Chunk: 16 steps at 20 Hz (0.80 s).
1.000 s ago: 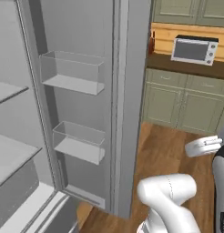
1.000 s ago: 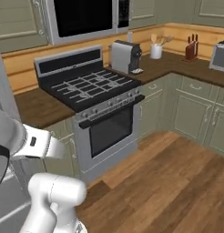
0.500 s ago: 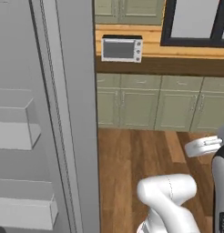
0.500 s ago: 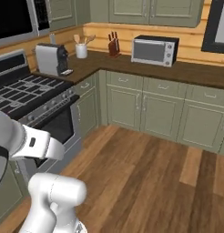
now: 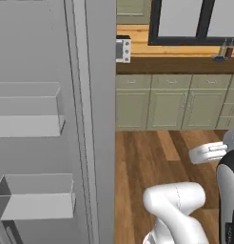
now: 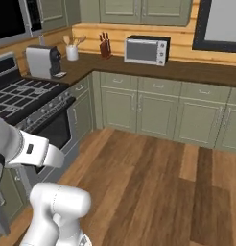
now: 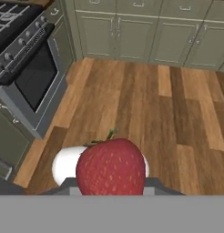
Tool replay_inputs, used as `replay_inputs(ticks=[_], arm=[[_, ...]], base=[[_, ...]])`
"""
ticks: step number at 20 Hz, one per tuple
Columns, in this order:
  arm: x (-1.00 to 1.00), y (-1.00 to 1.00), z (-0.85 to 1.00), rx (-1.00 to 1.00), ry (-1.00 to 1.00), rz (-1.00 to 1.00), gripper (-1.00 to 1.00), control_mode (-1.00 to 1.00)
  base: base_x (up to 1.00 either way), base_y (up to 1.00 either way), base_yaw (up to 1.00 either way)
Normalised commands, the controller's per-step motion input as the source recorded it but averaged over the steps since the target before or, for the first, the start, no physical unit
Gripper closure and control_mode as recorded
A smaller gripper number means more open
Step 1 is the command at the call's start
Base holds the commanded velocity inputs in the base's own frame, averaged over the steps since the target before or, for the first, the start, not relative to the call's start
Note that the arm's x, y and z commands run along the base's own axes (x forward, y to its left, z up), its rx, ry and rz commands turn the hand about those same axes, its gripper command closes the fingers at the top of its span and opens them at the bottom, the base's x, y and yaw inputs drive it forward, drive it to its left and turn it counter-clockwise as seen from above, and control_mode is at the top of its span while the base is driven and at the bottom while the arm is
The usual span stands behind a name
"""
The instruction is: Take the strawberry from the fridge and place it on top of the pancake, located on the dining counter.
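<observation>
- Clamped in the gripper (image 7: 111, 189) sits the strawberry (image 7: 111, 167), close before the hand camera (fingertips visible on either side of it), above the wood-plank floor (image 7: 145, 104).
- Left base view: open fridge (image 5: 52, 124) door with bins.
- Right base view: stove (image 6: 29, 103), toaster oven (image 6: 146, 49), green cabinets (image 6: 153, 111).

Strawberry (image 7: 111, 167): lower part hidden behind the grey band; the finger tips gripping it can be seen at its left and right sides.
Fridge (image 5: 52, 119): open door cut by the left, top and bottom edges; interior unseen.
Toaster oven (image 5: 122, 49): left part hidden behind the fridge door.
Stove (image 7: 27, 59): cut off at the left edge.
Bottles (image 5: 226, 49): too small to identify.
</observation>
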Motion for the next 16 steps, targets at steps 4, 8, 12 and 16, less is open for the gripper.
replay_inputs(ticks=[4,8,12,16], arm=[[0.0,0.0,0.0,0.0,0.0,0.0,1.0,1.0],[0.0,0.0,0.0,0.0,0.0,0.0,1.0,1.0],[0.0,0.0,0.0,0.0,0.0,0.0,1.0,1.0],[0.0,0.0,0.0,0.0,0.0,0.0,1.0,1.0]], base=[[-0.62,0.71,-0.11],[-1.0,-0.41,-0.14],[-1.0,-0.45,-0.15],[-1.0,-0.28,-0.12]])
